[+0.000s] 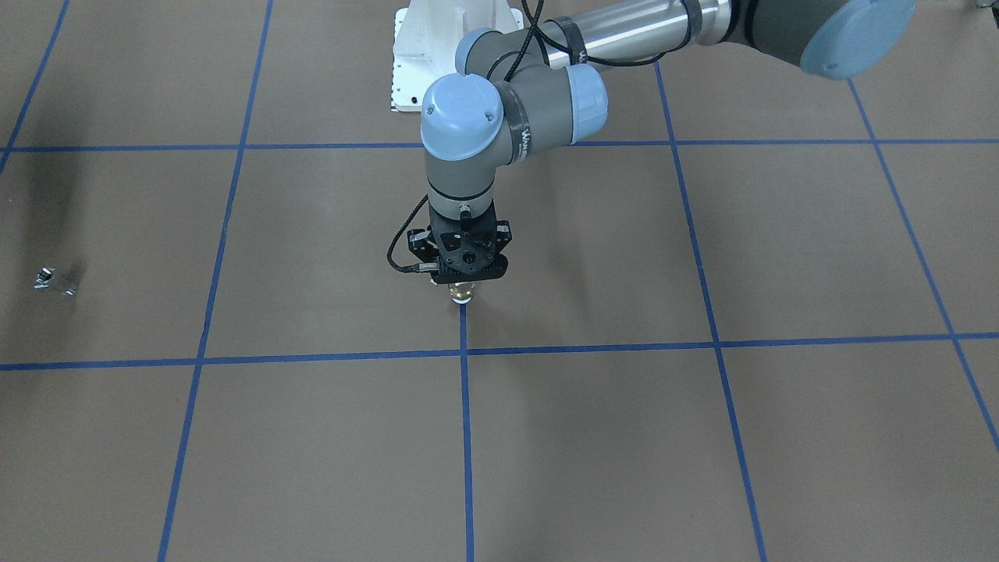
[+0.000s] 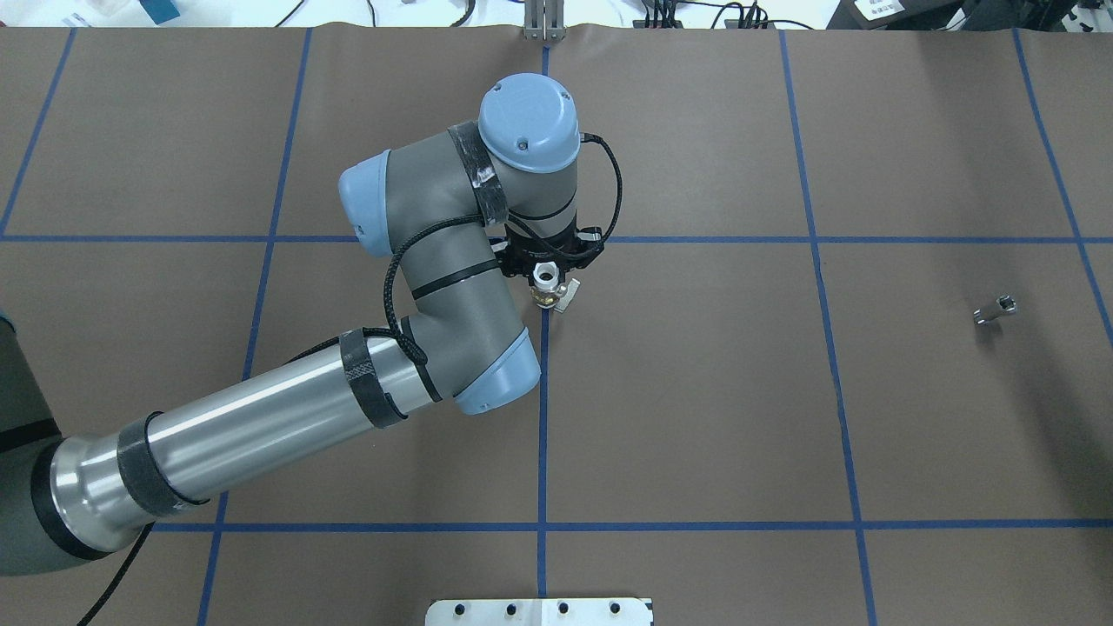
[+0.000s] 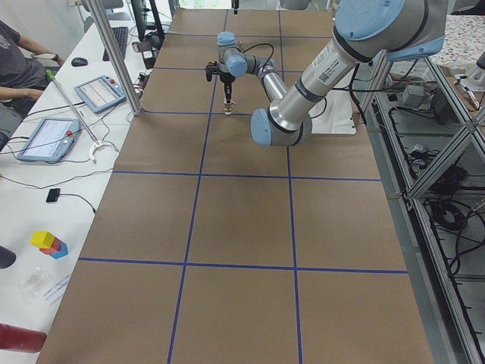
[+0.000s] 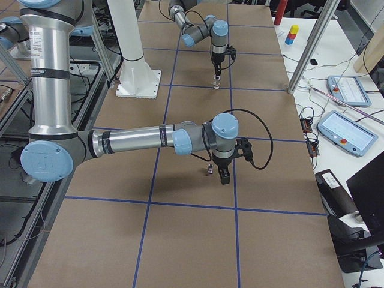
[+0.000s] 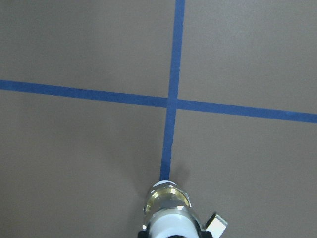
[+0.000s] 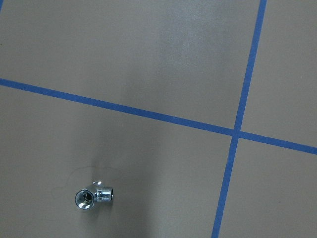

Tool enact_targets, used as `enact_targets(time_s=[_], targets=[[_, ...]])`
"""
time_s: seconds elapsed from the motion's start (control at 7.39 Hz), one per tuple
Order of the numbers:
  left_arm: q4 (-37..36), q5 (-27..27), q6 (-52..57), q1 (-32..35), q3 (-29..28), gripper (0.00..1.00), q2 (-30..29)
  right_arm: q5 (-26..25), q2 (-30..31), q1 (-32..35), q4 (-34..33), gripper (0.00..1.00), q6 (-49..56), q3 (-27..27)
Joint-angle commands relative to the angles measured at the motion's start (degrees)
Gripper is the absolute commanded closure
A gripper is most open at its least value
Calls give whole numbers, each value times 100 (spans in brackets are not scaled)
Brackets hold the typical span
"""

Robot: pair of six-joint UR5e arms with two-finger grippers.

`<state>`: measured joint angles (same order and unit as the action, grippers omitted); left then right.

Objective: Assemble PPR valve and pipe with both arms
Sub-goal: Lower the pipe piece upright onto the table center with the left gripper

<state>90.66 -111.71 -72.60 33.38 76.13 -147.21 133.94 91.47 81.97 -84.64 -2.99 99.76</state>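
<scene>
With the valve [image 5: 167, 201] clamped in the left end effector [image 2: 545, 271], the pipe [image 6: 94, 196] beside the right end effector [image 4: 223, 175] (wide open) is best gripped squarely, threads exposed.

From the valve [image 2: 549, 287], the left arm [image 2: 461, 296] hogs 7 to 12 o'clock, while 1 through 6 is bare mat [image 2: 696, 391]. Pipe [image 2: 996, 309] lies way off at 3 o'clock, open mat all around it

Mid-table, the valve [image 2: 549, 292] is under the left gripper [image 2: 546, 271], over a tape line [image 2: 543, 417]. From the robot's side, the pipe [image 2: 996, 309] lies on the table [image 2: 696, 391], well off at three o'clock.
</scene>
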Motion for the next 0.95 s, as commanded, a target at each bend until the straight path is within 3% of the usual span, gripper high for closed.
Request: enact_targets(time_s=[0.0,0.14,0.27,0.68,0.81], targets=[[-5,0,0,1,7,77,17,0,2,-14,0,0,0,0],[-5,0,0,1,7,35,17,0,-6,-32,0,0,0,0],[12,0,9,1,15,27,17,0,2,-32,9,0,9,0],[-22,-9,9,27,172,24,52,0,-6,-50,9,0,9,17],[-136,-35,-17,80,765,24,304,0,11,-67,0,0,9,17]])
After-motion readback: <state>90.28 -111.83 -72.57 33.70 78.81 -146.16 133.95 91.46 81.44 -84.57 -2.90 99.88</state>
